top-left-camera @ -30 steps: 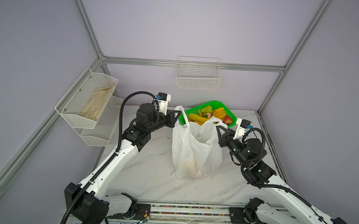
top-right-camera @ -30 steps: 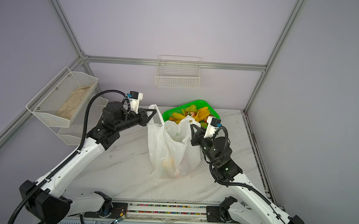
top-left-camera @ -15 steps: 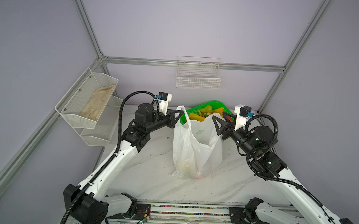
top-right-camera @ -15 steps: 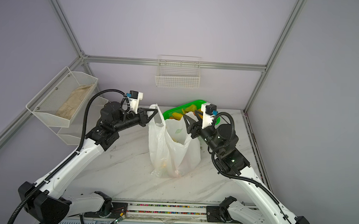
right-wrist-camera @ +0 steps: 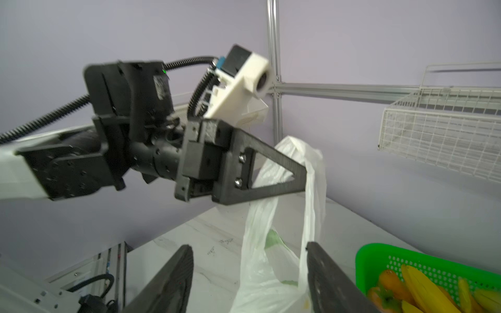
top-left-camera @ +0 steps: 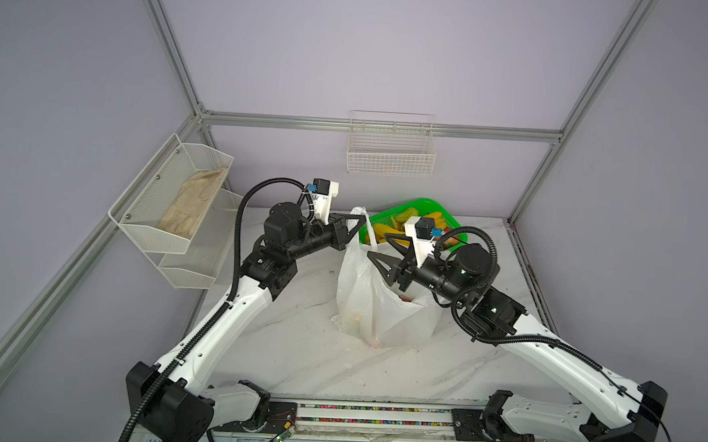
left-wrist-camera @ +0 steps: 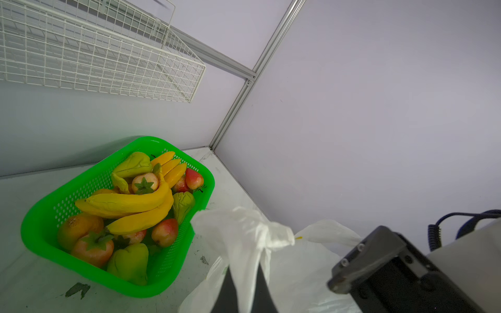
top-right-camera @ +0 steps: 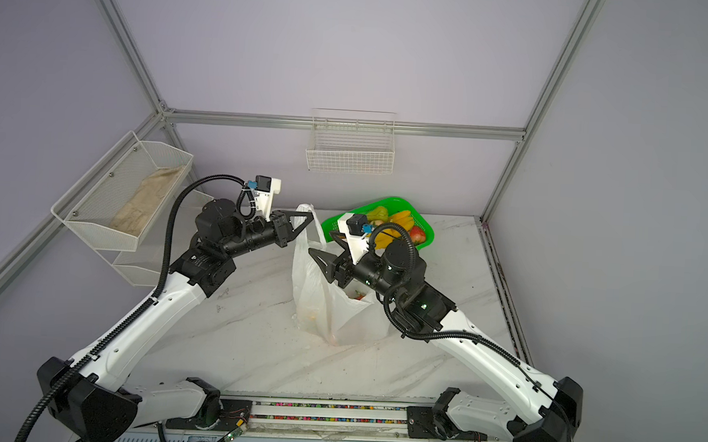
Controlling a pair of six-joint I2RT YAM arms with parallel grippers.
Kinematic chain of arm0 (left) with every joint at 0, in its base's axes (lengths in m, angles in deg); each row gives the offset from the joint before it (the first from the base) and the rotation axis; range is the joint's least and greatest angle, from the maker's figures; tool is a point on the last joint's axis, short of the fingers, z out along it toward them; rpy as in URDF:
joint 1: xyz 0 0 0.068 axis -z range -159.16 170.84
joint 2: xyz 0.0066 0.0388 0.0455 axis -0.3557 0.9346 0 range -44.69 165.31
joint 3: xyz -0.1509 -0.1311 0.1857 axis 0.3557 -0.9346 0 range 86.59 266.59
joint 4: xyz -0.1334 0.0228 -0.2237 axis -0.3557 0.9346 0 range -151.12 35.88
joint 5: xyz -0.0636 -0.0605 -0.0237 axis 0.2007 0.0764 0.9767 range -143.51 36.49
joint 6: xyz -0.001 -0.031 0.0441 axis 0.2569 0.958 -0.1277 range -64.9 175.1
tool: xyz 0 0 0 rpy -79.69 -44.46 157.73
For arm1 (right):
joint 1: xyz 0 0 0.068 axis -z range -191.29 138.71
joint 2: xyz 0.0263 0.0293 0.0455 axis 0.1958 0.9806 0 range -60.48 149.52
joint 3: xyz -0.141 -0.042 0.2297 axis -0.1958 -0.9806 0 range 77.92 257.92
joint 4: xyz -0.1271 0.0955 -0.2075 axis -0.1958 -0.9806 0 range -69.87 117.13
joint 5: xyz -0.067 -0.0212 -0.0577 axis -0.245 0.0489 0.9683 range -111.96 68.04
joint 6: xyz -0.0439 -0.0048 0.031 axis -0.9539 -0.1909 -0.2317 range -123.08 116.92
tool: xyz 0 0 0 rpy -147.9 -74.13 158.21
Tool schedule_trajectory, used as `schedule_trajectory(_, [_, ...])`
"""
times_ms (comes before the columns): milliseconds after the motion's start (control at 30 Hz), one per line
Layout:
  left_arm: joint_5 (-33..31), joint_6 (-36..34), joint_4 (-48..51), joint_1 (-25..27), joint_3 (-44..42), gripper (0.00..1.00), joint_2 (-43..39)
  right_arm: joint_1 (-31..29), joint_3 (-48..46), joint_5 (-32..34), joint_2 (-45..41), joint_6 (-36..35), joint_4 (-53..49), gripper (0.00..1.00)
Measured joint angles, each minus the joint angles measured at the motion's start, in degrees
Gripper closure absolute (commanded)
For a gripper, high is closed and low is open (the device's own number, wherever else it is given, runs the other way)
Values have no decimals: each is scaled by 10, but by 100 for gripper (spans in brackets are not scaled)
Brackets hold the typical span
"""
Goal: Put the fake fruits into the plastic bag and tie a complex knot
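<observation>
Now the bag (top-left-camera: pixel 374 310) is held up by one handle in the closed left gripper (top-left-camera: pixel 364 219). The right gripper (top-left-camera: pixel 378 245), spread wide and empty, is poised over its mouth; the fruits (left-wrist-camera: pixel 130 203) lie just behind, in the basket (left-wrist-camera: pixel 35 225).

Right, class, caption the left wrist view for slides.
Left gripper pinches the plastic bag handle; fake fruits fill the green basket.

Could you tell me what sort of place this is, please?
Probably a robotics lab test cell: plain panels in an aluminium frame, a left arm and right arm on one rail, staged toy fruit in a green basket.
</observation>
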Motion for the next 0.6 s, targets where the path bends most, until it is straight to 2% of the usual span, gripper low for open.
schedule_trajectory(133, [0,0,-2,-1,0,96,0,0,-35,26,24,19,25,17])
schedule_trajectory(267, [0,0,-2,-1,0,96,0,0,-54,28,50,37,71,17])
schedule_trajectory(333, [0,-1,-2,-1,0,95,0,0,-66,17,65,42,102,27])
schedule_trajectory(467, [-11,-7,4,-1,0,91,-2,0,-109,-25,88,57,188,61])
schedule_trajectory(533, [-27,-17,19,-1,0,82,-8,0,-130,-45,94,61,229,73])
schedule_trajectory(600, [-49,-34,38,-1,0,68,-21,0,-150,-63,95,68,267,87])
